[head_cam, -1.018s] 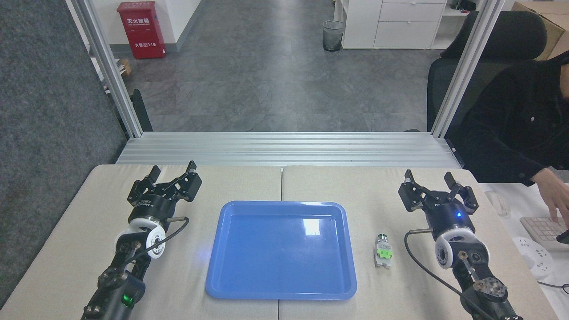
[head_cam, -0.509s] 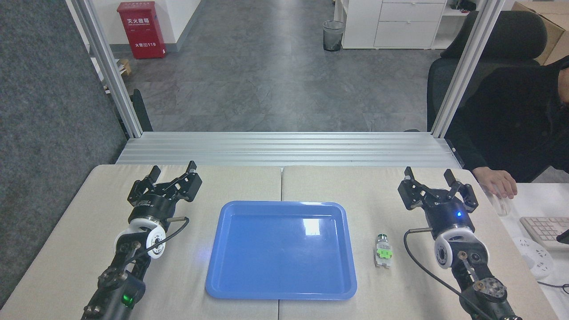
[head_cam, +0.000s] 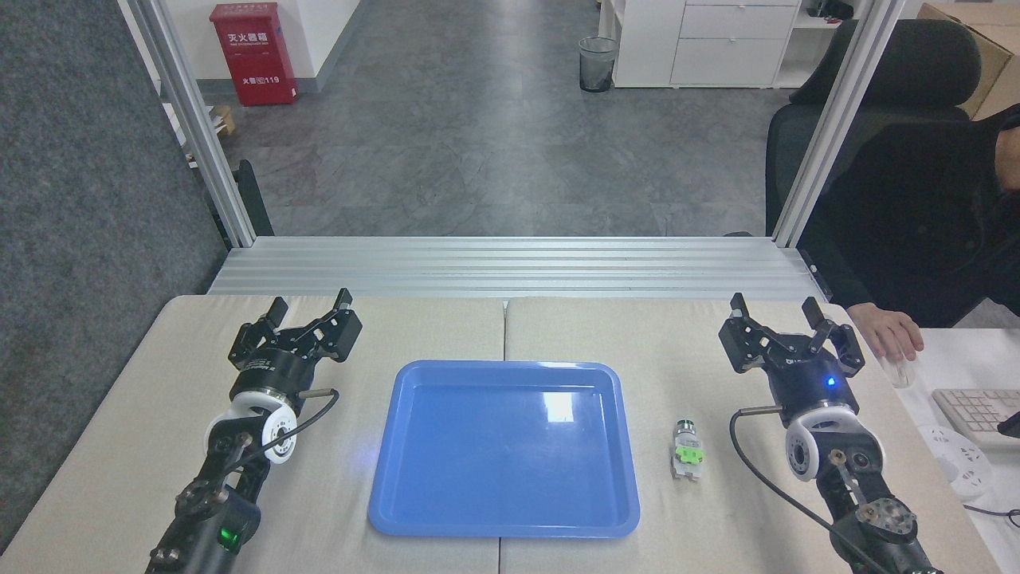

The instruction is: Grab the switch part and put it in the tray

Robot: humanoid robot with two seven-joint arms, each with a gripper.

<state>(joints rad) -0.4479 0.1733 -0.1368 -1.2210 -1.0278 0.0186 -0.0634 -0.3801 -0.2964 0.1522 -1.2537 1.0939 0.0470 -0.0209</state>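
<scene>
The switch part (head_cam: pixel 687 452), with its silver-grey cap, green middle and white base, lies on the beige table just right of the tray. The blue tray (head_cam: pixel 414 510) sits in the middle of the table with nothing in it. My right gripper (head_cam: pixel 774 307) is open, up and to the right of the switch, well apart from it. On the left side, my left gripper (head_cam: pixel 311 301) stands open with nothing between its fingers, to the upper left of the tray.
A seated person in dark clothing is at the right, one hand (head_cam: pixel 888 331) resting on a mouse beside the table. A keyboard (head_cam: pixel 976 410) lies on the white desk there. Aluminium frame posts (head_cam: pixel 833 127) rise behind the table.
My right gripper has shifted slightly up and to the right. The person's hand moved from the keyboard to the mouse. The left arm, tray and switch have stayed put.
</scene>
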